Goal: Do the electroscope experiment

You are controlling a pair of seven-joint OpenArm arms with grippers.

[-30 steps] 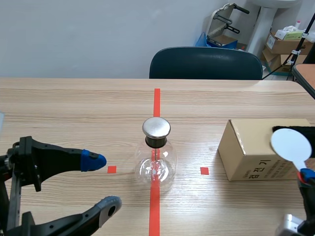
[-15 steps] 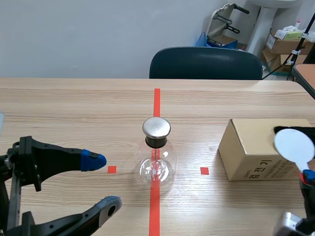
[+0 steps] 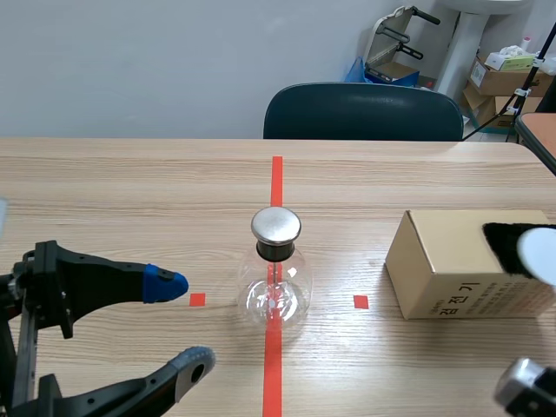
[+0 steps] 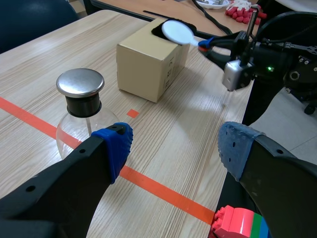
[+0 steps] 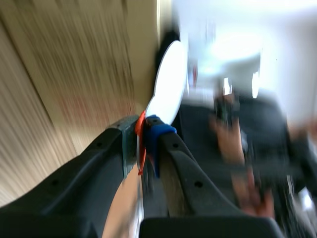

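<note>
Glass electroscope flask (image 3: 276, 291), metal cap (image 3: 276, 225): I am seeing it standing upright on the red tape line (image 3: 276, 178), between the two arms. Left gripper (image 3: 182, 323): hovering near the flask, fingers half open, gripping nothing. Right gripper (image 5: 147, 136): pinching the stem of a white disc paddle (image 4: 177, 30), which is hanging over the cardboard box (image 3: 439, 265), above a black pad (image 3: 504, 239) lying on the box top.

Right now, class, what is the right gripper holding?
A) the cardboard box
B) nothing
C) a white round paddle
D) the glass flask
C: the right gripper is shut on the stem of the white round paddle, while the glass flask stands apart from it, untouched.
</note>
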